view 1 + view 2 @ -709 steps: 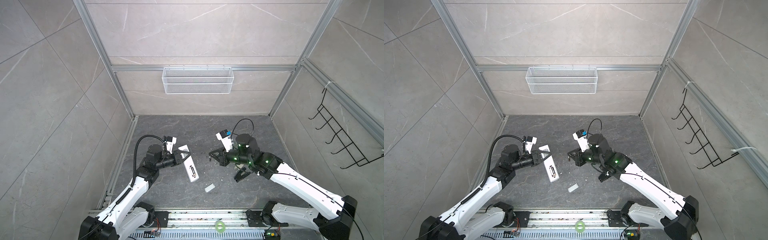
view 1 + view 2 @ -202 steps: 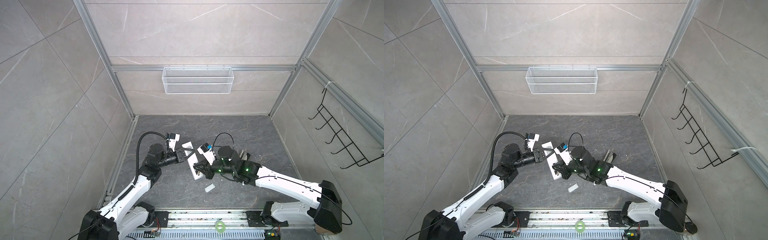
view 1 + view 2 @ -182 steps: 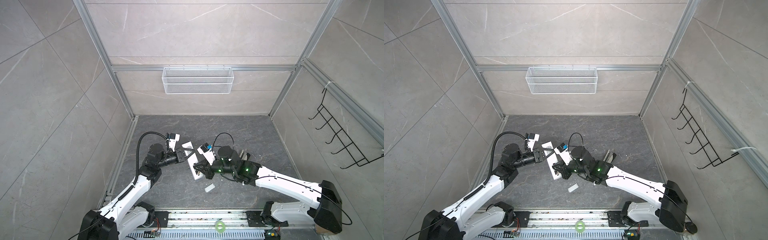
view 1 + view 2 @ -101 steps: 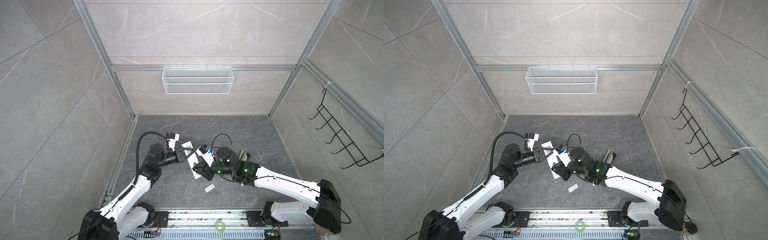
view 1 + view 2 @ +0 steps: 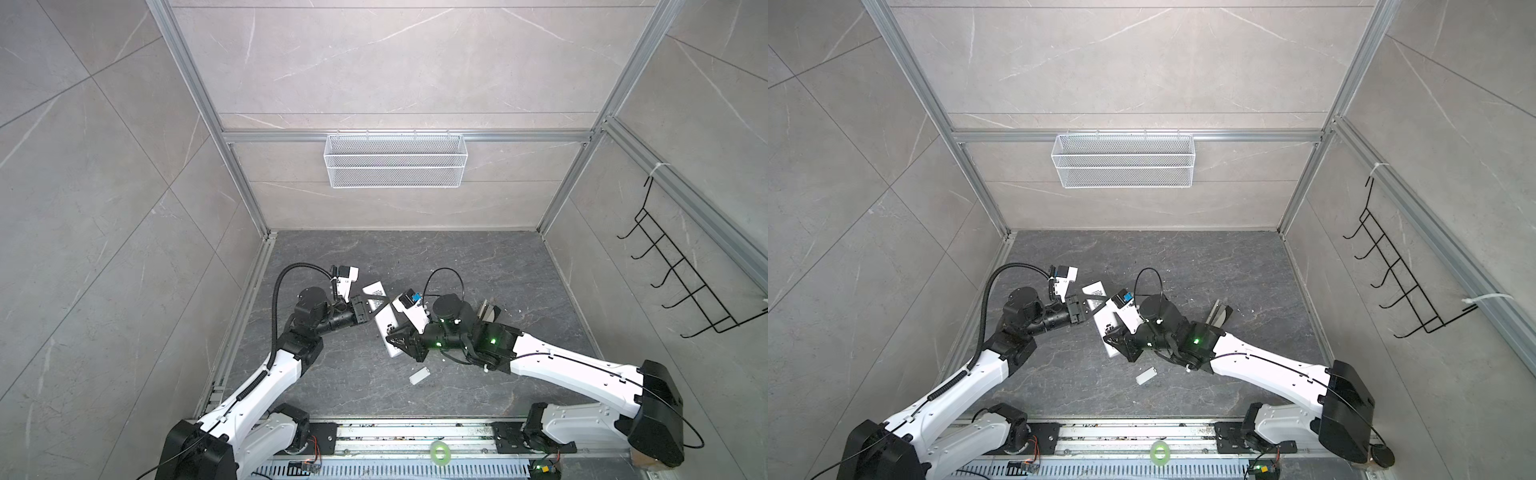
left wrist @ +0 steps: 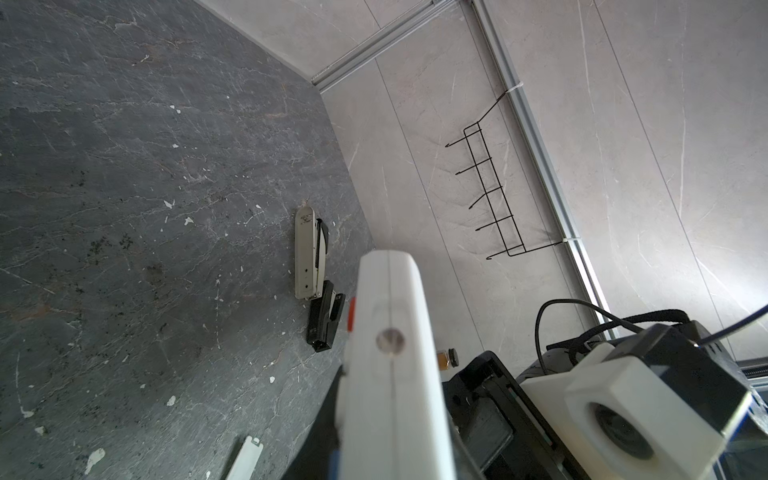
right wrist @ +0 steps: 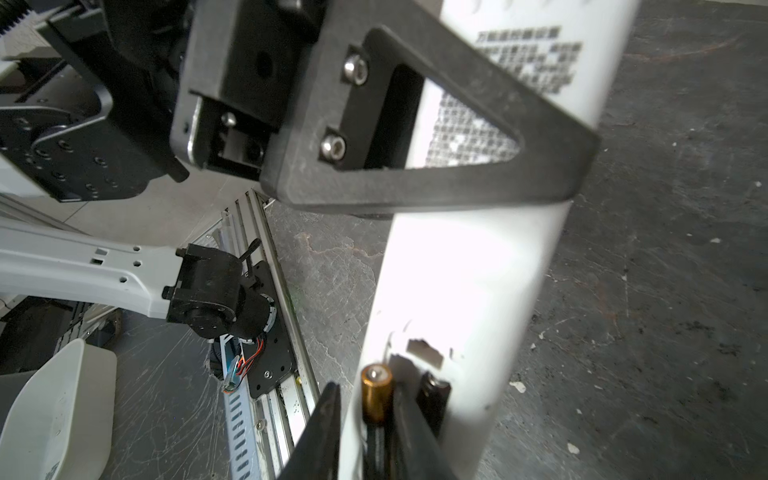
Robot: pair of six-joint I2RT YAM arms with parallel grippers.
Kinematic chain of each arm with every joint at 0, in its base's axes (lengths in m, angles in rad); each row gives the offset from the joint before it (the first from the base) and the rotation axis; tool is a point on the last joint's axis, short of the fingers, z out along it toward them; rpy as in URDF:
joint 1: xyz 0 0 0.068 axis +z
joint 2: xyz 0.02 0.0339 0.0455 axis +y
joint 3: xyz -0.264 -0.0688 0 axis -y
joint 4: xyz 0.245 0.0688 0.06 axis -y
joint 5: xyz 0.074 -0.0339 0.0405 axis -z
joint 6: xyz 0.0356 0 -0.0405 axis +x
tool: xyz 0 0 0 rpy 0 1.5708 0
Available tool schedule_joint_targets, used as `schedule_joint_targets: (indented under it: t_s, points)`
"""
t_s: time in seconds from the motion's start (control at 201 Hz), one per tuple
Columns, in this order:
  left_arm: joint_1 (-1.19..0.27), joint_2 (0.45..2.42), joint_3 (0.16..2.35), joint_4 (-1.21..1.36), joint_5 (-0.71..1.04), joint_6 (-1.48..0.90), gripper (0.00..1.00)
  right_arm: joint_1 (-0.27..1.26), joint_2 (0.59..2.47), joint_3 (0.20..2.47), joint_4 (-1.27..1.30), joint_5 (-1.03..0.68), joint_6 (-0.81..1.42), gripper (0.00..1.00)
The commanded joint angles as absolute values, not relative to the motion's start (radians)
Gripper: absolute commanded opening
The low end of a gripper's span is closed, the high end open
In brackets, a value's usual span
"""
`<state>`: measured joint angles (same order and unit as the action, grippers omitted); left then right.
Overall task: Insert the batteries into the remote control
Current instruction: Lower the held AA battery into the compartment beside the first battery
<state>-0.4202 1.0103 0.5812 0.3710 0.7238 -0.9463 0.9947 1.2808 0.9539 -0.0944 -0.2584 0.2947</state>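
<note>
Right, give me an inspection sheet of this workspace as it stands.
Surface: dark stone-look table, white flecks scattered.
Job's things: remote control held, back showing; gold-tipped battery at its open bay, second battery beside it.
Clutter: loose white cover; grey stapler-like tool, black one beside it; green tape roll on front rail.
End effectors: left end effector clamped on the remote control; right end effector slightly open around the gold-tipped battery.
Cables: black hose looped over left arm; thin black loop near right end effector.
Surroundings: tiled walls, wire basket, hook rack.
</note>
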Motion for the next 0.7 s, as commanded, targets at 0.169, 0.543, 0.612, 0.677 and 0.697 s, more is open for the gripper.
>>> schedule_joint_targets:
  t_s: [0.169,0.543,0.612,0.677,0.697]
  points:
    - [-0.424,0.978,0.59,0.507,0.781,-1.008,0.0,0.986,1.29,0.951,-0.167,-0.162,0.29,0.09]
    - [-0.424,0.993,0.565,0.602,0.782,-1.068,0.0,0.986,1.273,0.913,-0.07,-0.092,0.361,0.01]
    - [-0.423,0.988,0.564,0.594,0.782,-1.065,0.0,0.987,1.267,0.907,-0.057,-0.082,0.366,0.01]
    - [-0.423,0.986,0.565,0.583,0.78,-1.059,0.0,0.987,1.256,0.9,-0.049,-0.068,0.367,0.0]
    - [-0.424,0.985,0.564,0.583,0.781,-1.059,0.0,0.987,1.252,0.899,-0.049,-0.064,0.366,0.0]
